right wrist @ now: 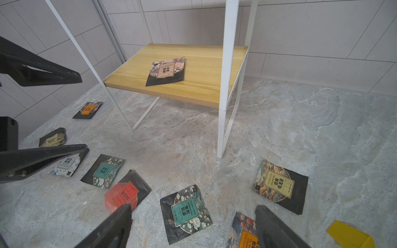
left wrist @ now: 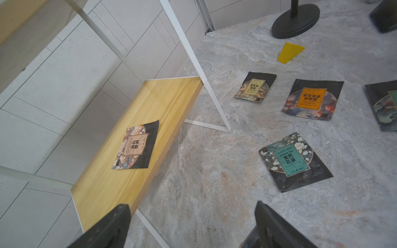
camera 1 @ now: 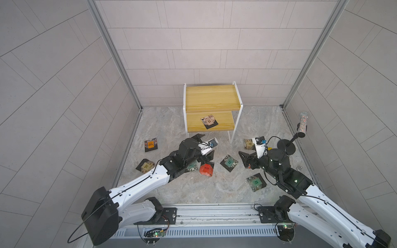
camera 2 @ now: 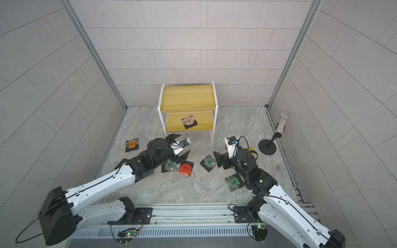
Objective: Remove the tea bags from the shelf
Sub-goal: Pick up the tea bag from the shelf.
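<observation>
Left wrist view: one tan-label tea bag [left wrist: 135, 146] lies flat on the lower board of the shelf [left wrist: 167, 96]. Left gripper [left wrist: 191, 206] and right gripper [right wrist: 193, 207] both spread wide, holding nothing.

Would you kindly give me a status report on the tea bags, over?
Left gripper and right gripper both open, empty. One tea bag on the shelf, lower board. Only the white frame legs flank the way in.

Black stand [camera 1: 287, 146] with glittery cylinder [camera 1: 302, 124], small yellow wedge [left wrist: 290, 53] near
</observation>
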